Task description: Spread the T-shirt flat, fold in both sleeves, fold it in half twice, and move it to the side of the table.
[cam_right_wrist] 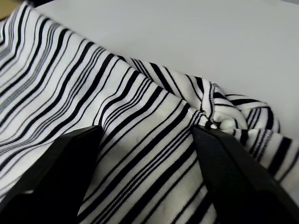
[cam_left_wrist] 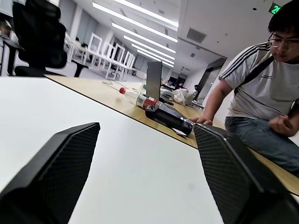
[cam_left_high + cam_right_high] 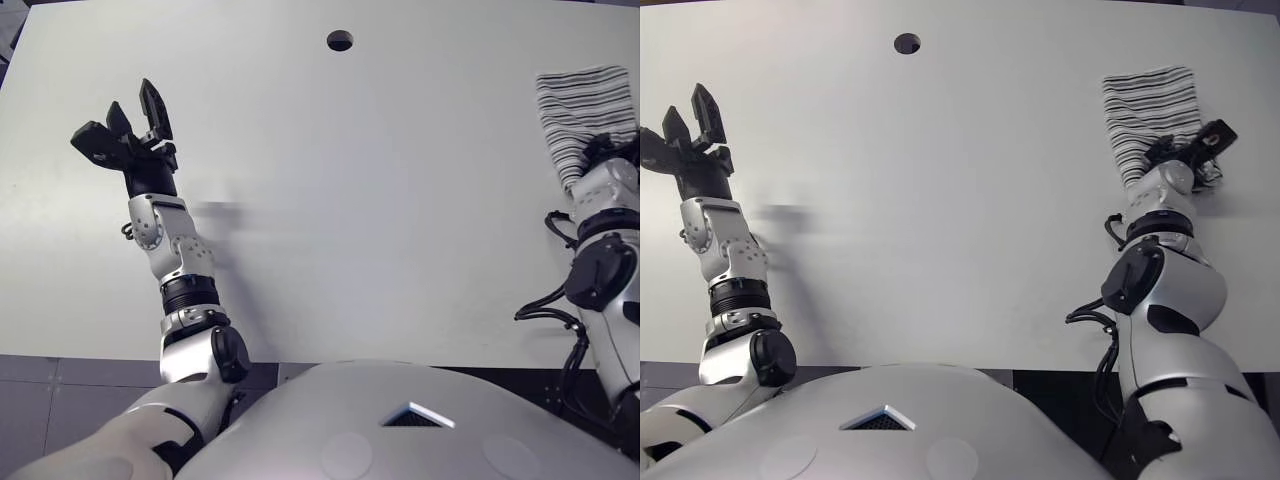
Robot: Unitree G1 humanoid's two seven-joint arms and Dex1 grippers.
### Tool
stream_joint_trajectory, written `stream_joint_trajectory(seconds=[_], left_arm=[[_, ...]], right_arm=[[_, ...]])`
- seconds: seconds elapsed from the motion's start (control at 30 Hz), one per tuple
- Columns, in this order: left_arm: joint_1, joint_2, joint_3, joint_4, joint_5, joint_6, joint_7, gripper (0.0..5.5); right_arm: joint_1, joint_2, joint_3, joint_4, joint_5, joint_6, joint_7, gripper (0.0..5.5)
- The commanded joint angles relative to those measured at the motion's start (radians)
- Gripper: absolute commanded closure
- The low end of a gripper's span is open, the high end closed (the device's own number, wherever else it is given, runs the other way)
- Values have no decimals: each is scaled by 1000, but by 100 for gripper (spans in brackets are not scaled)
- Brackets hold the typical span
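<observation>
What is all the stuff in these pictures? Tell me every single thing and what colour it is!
T-shirt: one, black-and-white striped, folded, at the right side of the table.
Table: one, white, in front of the robot.
Hole: one, dark and round, in the tabletop near its far edge.
Wooden table: one, tan, beyond the white one.
Bottle: one, clear with a red cap, lying on the wooden table.
Laptop: one, grey, open on the wooden table.
Chair: one, black, behind the tables.
Left gripper: one, black, open, raised over the table's left part.
Right gripper: one, black, open, fingers either side of a bunched part of the T-shirt.
</observation>
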Motion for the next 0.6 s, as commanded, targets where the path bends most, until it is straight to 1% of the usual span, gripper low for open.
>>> stream_joint_trajectory(seconds=[0.03,0.07,0.17,0.27,0.33,0.37,0.43,0.5,0.53,0.57,0.6], left_arm=[[45,-45,-46,-45,135,-99,95,179],[51,-48,-54,-53,171,-123,120,179],[67,-55,-76,-92,239,-151,175,179],[101,-79,-119,-195,328,-178,234,179],[93,-108,-163,-226,406,-199,278,179],[77,-124,-186,-206,449,-215,308,179],[50,-139,-227,-138,542,-249,371,179],[29,-135,-268,-48,634,-299,429,179],[19,-128,-283,-5,661,-321,447,179],[9,-122,-293,33,669,-342,454,159],[1,-117,-300,64,674,-360,462,154]], right_arm=[[43,-3,-76,6,59,-68,-74,193],[38,3,-76,-5,54,-109,-69,193],[24,46,-14,-89,-3,-297,-8,193],[83,157,165,-353,-167,-551,31,193],[147,237,304,-513,-310,-609,20,193],[171,279,368,-545,-374,-625,15,193],[195,347,467,-530,-468,-638,8,193],[207,402,534,-479,-528,-641,-8,193],[208,423,555,-452,-544,-642,-12,193],[208,437,573,-429,-560,-648,-20,193],[207,447,586,-411,-569,-654,-25,193]])
